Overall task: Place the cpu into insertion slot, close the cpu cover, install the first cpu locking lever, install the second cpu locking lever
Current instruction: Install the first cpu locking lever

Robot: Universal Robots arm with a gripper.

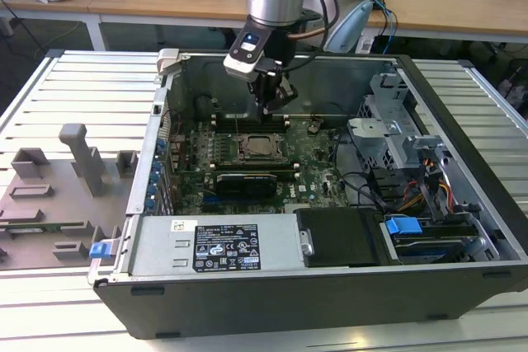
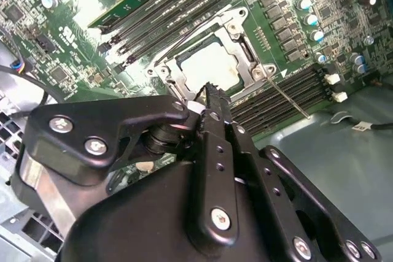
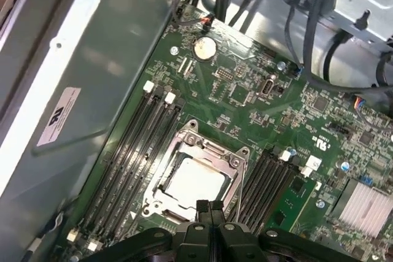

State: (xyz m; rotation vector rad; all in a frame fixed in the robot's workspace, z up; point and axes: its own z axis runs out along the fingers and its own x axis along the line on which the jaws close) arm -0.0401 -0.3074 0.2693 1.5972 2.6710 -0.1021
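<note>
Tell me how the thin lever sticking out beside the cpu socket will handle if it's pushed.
The lever is a thin bare metal rod, so it probably flexes springily rather than staying rigid. Its smooth, narrow surface would likely let a pushing tip slip off. It looks hinged beside the cover, so it should swing about that end, not slide free.

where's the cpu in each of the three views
Exterior view: small square silver-grey cpu mid-board inside the open case, under the black tool.
Second wrist view: cpu just beyond the tool tip.
First wrist view: cpu just beyond the tool tip.
Shared landmark: the thin silver metal cover frame around it.
</note>
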